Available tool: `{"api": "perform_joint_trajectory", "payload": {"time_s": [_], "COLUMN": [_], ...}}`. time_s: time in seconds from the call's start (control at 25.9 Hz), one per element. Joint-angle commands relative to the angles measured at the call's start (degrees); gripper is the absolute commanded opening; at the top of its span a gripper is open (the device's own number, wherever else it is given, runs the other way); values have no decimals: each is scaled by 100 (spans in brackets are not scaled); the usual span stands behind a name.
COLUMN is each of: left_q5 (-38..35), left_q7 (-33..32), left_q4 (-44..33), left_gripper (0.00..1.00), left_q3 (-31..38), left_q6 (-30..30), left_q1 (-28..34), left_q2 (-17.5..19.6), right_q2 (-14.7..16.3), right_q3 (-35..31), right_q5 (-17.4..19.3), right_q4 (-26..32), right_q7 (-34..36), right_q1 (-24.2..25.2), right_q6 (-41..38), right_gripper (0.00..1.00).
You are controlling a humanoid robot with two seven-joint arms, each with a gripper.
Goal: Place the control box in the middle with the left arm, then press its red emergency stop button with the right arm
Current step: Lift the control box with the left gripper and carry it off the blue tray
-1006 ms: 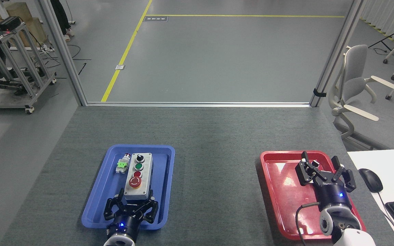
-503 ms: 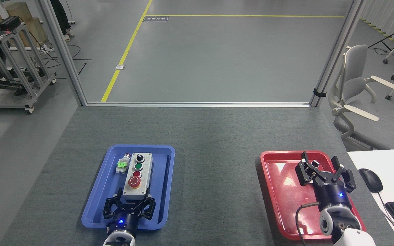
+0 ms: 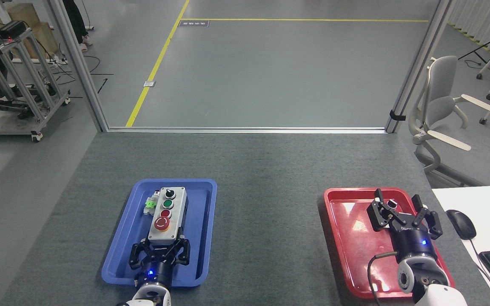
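The left gripper (image 3: 160, 247), a black multi-fingered claw with a blue light on its wrist, sits over the near end of the shallow blue plastic tray (image 3: 121, 242). Its fingers (image 3: 140, 253) are closed in on the near end of the light grey rectangular control box with a black base (image 3: 167, 214), one set on each side of that end, so it has hold of the box. From the claw the box runs straight away toward the far edge of the tray, face up. Nearest the fingers on that face is the large red mushroom-shaped emergency stop button on its yellow ring (image 3: 161, 222); beyond it come a smaller red button, a green button and a black knob. Just beyond the claw and to its left, beside the far half of the box, lies a small loose switch part with a green clip (image 3: 150, 205).

The right gripper (image 3: 403, 212), black as well, is held over the red plastic tray (image 3: 351, 238) well apart to the right, its fingers spread wide and holding nothing.
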State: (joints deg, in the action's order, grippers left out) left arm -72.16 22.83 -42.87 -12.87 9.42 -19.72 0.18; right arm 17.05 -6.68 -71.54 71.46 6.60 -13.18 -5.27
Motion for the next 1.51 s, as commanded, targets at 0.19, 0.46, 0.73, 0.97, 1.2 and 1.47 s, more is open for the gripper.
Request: {"api": "perform_joint_trajectory", "payload": {"time_s": [0.19,0.46,0.73,0.97,1.2,1.47], "left_q5": [0,-9,-9,-88,-27,290], "left_q7": [81,20,11,-95,-358,-385], "left_q4": [-11,-538,-898,-934,-1039,-1250], "left_gripper": [0,0,0,0,0,0], "left_q3": [-5,-23,-14,-128,-980,-1974], "left_q6": [-11,7,7,33,639,1466], "left_q1": [3,29,3,-111,-270,-270], "left_q2": [-80,-45,-45,-519,-827,-827], "right_q2": [9,9,0,-9,-9,-53], "right_q3": [-9,-18,-18,-18,-18,-18], "right_q5": [0,53,53,53,53,53], "right_q4": [0,9,0,9,0,0], "right_q7": [-9,-18,-18,-18,-18,-18], "right_q1": [-9,-18,-9,-9,-9,-9], "right_q6": [17,17,17,17,17,17], "right_gripper": [99,99,99,99,99,99]}}
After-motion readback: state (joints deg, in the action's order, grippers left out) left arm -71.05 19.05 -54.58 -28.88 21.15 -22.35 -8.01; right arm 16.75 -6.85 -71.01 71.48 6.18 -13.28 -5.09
